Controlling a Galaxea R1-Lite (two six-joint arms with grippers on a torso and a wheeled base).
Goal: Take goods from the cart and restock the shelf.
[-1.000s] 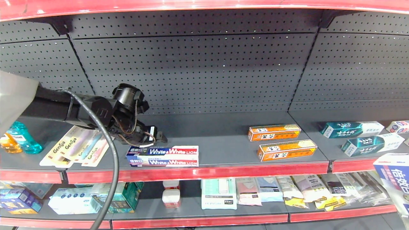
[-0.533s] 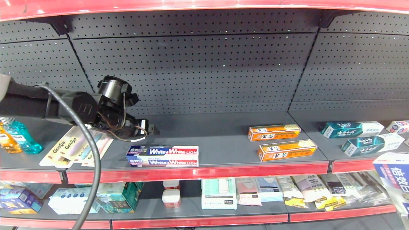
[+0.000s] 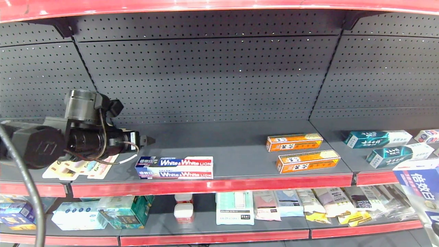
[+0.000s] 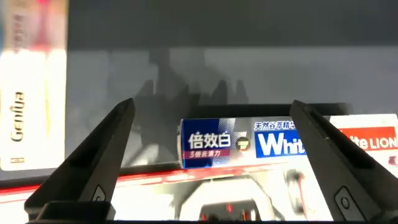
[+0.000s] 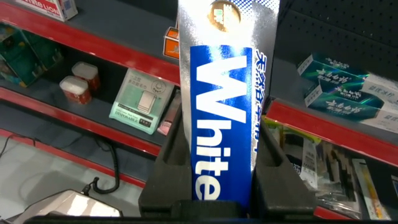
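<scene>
- Over the last second my left arm has drawn back toward the left. The left pincer (image 3: 149, 140) has come away from above the shelved toothpaste boxes (image 3: 175, 167), which have not budged.
- Head view: the left pincer hangs over the shelf (image 3: 233, 147), near the left end of the shelved toothpaste boxes and touching nothing.
- Those two boxes lie flat, side by side, at the shelf's red front edge. My arm covers part of the toothbrush packs (image 3: 61, 171) to their left.
- Head view, right edge: the held toothpaste box (image 3: 420, 181) stands in front of the shelf, near the teal boxes (image 3: 377, 138). The orange boxes (image 3: 308, 160) lie flat between the teal ones and the shelved pair.
- Left wrist view: the left pincer (image 4: 212, 106) has its fingers (image 4: 93, 174) spread wide with nothing between them.
- Through that gap I see the end of the shelved toothpaste boxes (image 4: 249, 143), clear of both fingers, and the toothbrush packs (image 4: 31, 106) lying beside them on the shelf.
- Right wrist view: the right pincer (image 5: 217, 165) is clamped on the held toothpaste box (image 5: 224, 93), its fingers (image 5: 171, 168) pressing the two long sides.
- The box stands straight up out of that grip. Behind it I can make out the teal boxes (image 5: 348, 81) on the shelf.
</scene>
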